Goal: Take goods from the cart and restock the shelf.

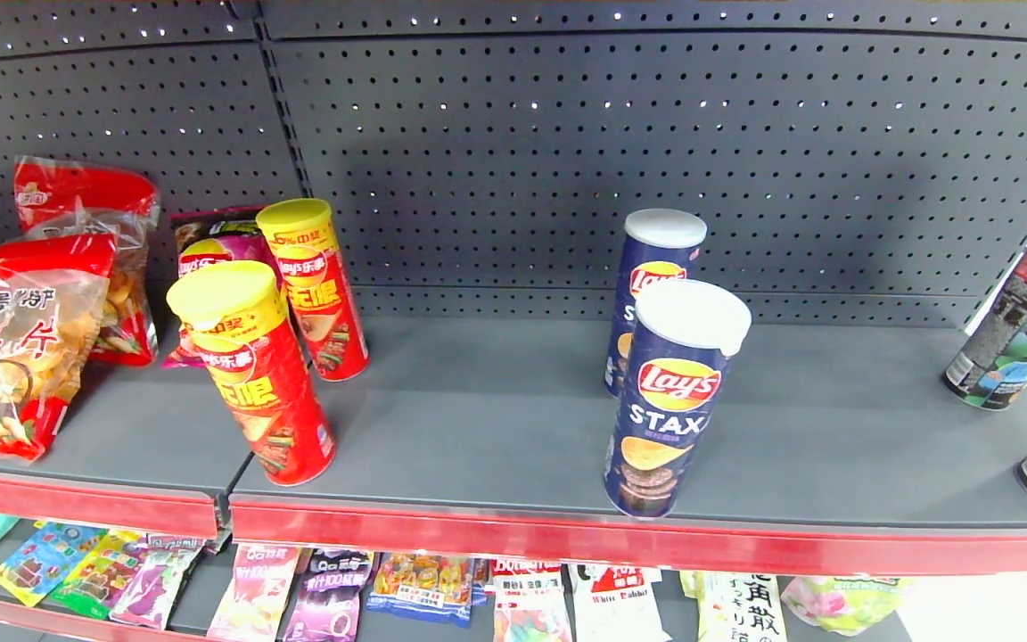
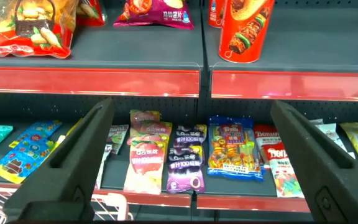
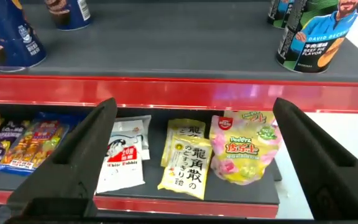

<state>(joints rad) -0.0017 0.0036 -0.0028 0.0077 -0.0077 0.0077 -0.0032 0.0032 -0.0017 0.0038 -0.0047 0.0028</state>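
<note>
Holding the left gripper wide open, gripping nothing, in front of the shelf and below its red front edge. Holding the right gripper the same way, fingers spread with nothing between them, also under that red edge but nearer the shelf's right end.

Seeing two red cans standing upright left of the shelf's middle, one at the front edge, the other behind it and closer to the shelf's pegboard back. Seeing two blue cans standing upright right of the shelf's middle, one near the front edge and the other just behind it, well apart from the red ones. Seeing two green-black cans standing at the shelf's right end, one toward the back and one at the front, the front one cut off by the frame.

Seeing bags sitting at the shelf's left end: two red-and-clear ones, one behind the other, and a purple one at the shelf's back, behind the red cans.

Seeing packets lying in a row on the lower shelf, directly beneath the shelf's red edge.
</note>
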